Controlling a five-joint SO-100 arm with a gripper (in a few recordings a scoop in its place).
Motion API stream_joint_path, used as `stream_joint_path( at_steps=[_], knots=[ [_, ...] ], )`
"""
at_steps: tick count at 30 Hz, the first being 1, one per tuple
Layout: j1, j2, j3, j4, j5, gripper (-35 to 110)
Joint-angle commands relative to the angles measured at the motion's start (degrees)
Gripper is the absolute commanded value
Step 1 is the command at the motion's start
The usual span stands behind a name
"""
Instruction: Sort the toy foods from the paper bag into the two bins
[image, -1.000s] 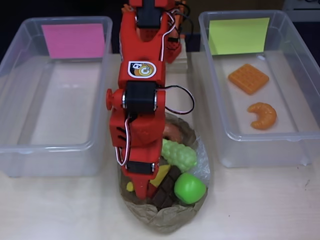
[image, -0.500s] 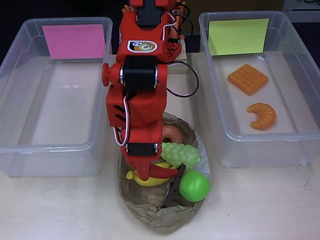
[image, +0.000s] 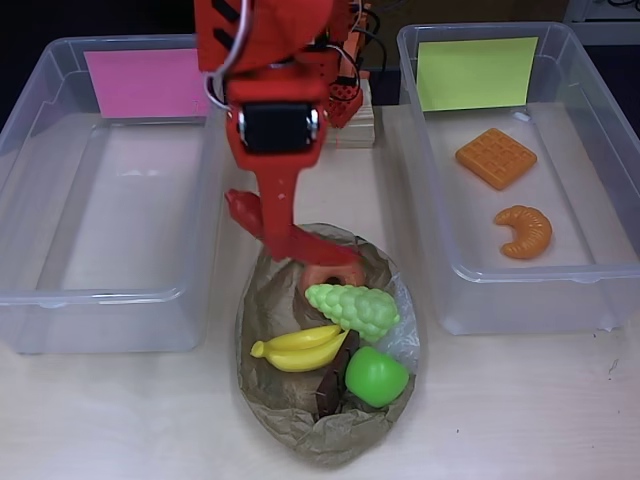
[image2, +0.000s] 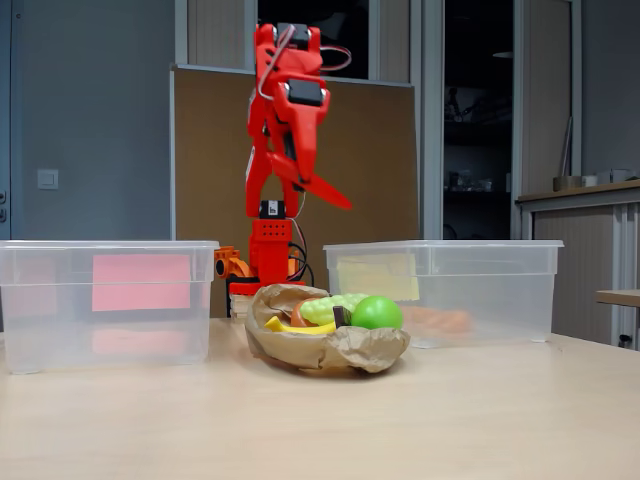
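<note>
- Pale table (image: 520, 400), two clear bins on it.
- Gripper (image2: 312, 180) raised high, fingers together on a red chili (image2: 322, 187).
- Paper bag (image: 275, 300) directly below, holding the banana (image: 298, 347), grapes (image: 354, 308) and apple (image: 376, 376).

The table (image2: 480, 420) was a plain light wood-look top. Right behind it stood a brown board panel (image2: 210, 160), with grey wall to its left carrying a small white switch plate (image2: 47, 179). To the right of the panel there was a dark doorway (image2: 478, 120) with what looked like shelves inside, too dim to make out. Further right of that sat a grey cabinet (image2: 590, 250) with a few small items on top, and another table's edge (image2: 620, 297) poked in below it.
</note>
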Motion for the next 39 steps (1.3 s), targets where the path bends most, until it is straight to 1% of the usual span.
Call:
stream_joint_path(
  at_steps=[1, 4, 9, 11, 17, 19, 23, 28, 33, 39],
  knots=[
    [8.61, 14.33, 14.41, -2.81, -0.09, 0],
    [16.61, 20.21, 24.79, -7.03, -0.18, 0],
    [29.00, 24.79, 39.02, -17.49, -0.35, 0],
    [32.78, 24.26, 41.75, -20.13, -0.53, 0],
    [41.84, 17.93, 45.88, -22.15, 0.53, 0],
    [43.24, 16.44, 48.08, -24.17, 0.88, 0],
    [45.70, 13.97, 52.56, -26.54, 1.14, 7],
    [48.43, 13.27, 57.66, -29.44, 2.02, 8],
    [49.75, 13.27, 61.26, -30.32, 2.46, 13],
    [50.10, 12.92, 61.88, -28.74, 2.11, 22]
  ],
)
